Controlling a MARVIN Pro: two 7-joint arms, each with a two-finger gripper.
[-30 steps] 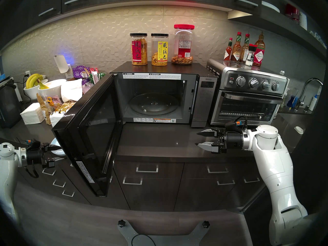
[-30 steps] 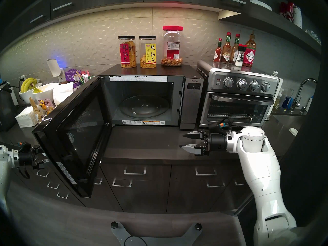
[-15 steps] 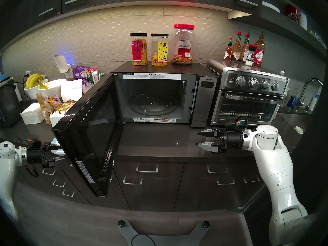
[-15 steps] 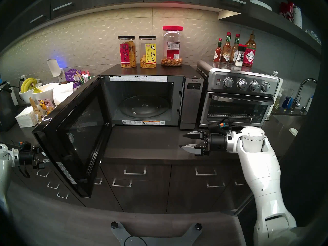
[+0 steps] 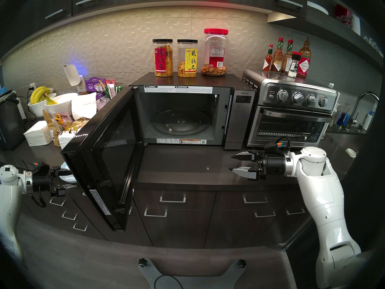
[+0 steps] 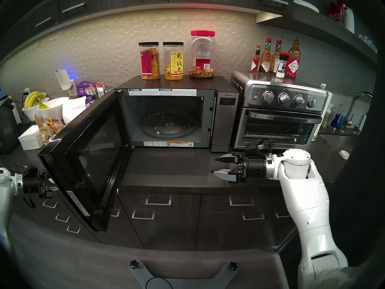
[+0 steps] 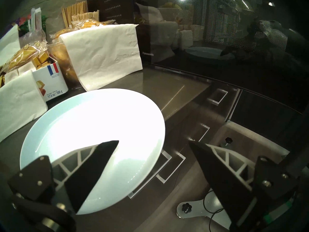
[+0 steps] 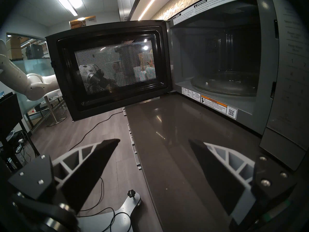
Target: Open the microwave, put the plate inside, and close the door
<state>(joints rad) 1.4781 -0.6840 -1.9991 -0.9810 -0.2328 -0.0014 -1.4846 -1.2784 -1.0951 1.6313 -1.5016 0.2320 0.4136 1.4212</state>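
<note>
The black microwave [image 5: 239,119] stands on the counter with its cavity and glass turntable [image 5: 180,123] bare. The door [image 5: 108,157] is swung out to the left, past the counter's front edge. The pale blue-white plate [image 7: 100,126] lies flat on the counter left of the door, which mostly hides it in the head view [image 5: 66,167]. My left gripper [image 7: 153,141] is open at the plate's near rim, with one finger [image 7: 93,164] above the plate and the other off its edge. My right gripper [image 5: 230,163] hangs open and holds nothing above the counter in front of the toaster oven.
White napkins [image 7: 103,54], snack packets and a box [image 7: 50,79] crowd the counter just behind the plate. Bowls with bananas [image 5: 44,100] stand further back. The steel toaster oven [image 5: 291,115] is right of the microwave. Sauce bottles [image 5: 187,58] stand on top of it.
My left arm has crept a little forward and right toward the plate. The right arm, door and plate have not moved.
</note>
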